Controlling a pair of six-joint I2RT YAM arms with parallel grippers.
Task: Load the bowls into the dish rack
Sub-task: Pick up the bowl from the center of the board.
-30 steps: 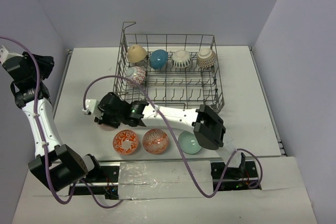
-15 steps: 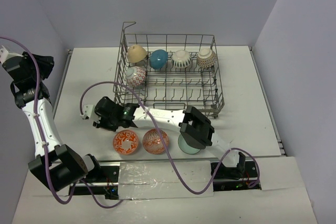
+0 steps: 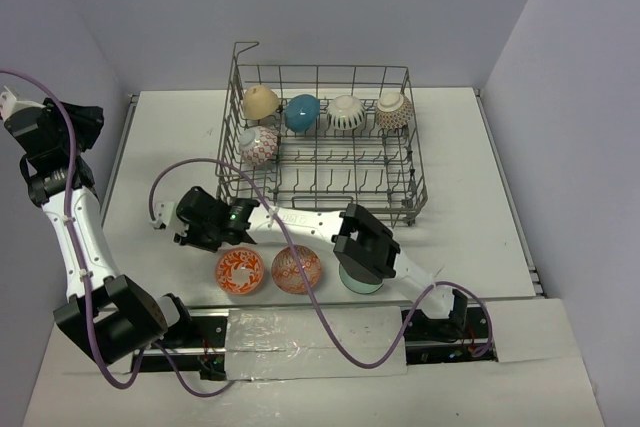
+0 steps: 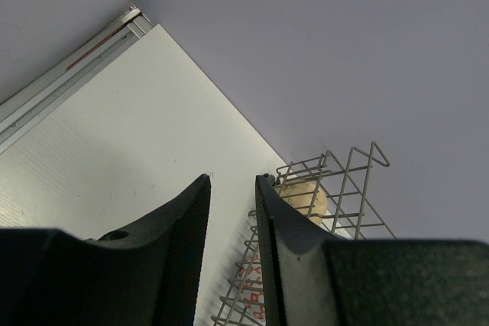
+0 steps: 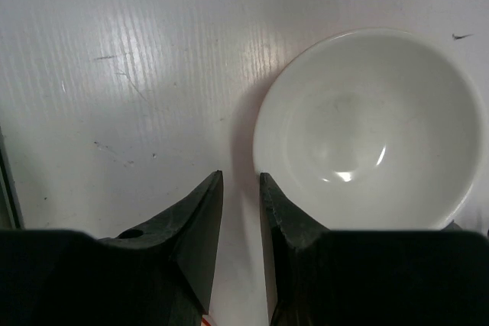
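Note:
The grey wire dish rack (image 3: 415,162) stands at the back with several bowls on edge in it: tan (image 3: 260,101), teal-blue (image 3: 302,112), white striped (image 3: 346,113), patterned (image 3: 394,111) and red-white (image 3: 260,144). Two orange-red patterned bowls (image 3: 240,270) (image 3: 297,269) sit upright at the table's front. A pale green bowl (image 3: 362,282) is half hidden under my right arm. My right gripper (image 5: 241,175) points down, open a narrow gap with only table between the fingers. It hangs just left of a pale bowl's (image 5: 367,131) rim. My left gripper (image 4: 234,179) is raised at the far left, open and empty.
The rack's near wall (image 3: 320,202) runs just behind my right arm, whose purple cable (image 3: 215,162) loops over the table. A taped strip (image 3: 310,332) lines the front edge. In the left wrist view the rack's corner (image 4: 336,181) and the tan bowl (image 4: 306,196) show.
My right arm has lowered its gripper toward the table beside the pale bowl at the left. The left arm has not moved.

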